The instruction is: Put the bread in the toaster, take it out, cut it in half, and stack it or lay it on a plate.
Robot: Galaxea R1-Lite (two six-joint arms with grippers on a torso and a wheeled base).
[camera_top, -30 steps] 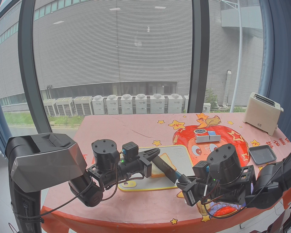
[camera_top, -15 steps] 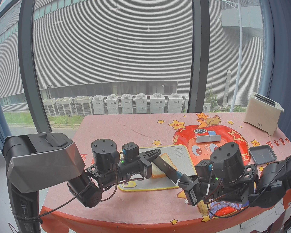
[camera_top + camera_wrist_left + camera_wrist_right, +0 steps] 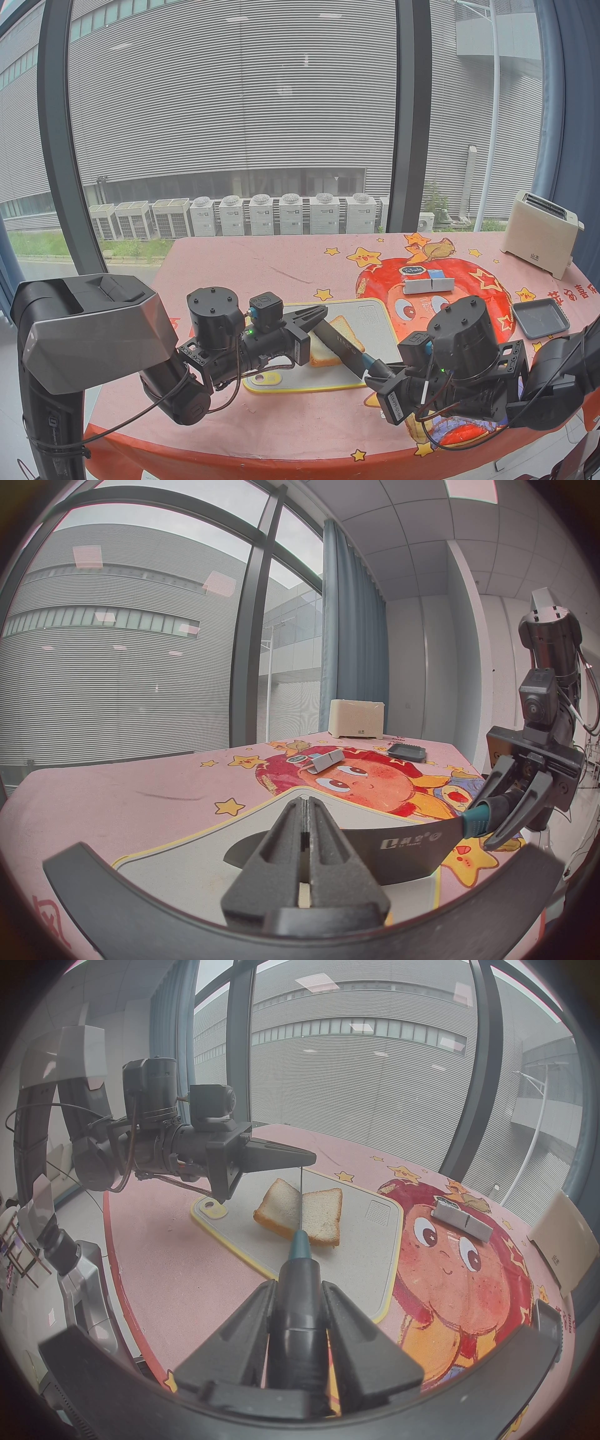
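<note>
Vs 0.5 s ago, right end effector (image 3: 375,370) sits slightly further left in head view; bread (image 3: 349,328) hasn't moved. It's clamped on the knife (image 3: 340,347) handle, blade edge-down across the bread's middle. Bread: pale slice w/ tan crust, flat on cutting board (image 3: 375,319), lower centre of frame on desk (image 3: 262,262). Left end effector (image 3: 322,310): fingers pressed together, empty, tip above bread by the blade.

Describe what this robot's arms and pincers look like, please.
The left arm and right arm are black with silver-grey panels, built from chunky drum-shaped joints with ringed bolts on top. Thin black cables loop loosely beside them, and tiny green lights glow near the wrists. The left pincer and right pincer each have two black wedge-shaped fingers tapering to points.
</note>
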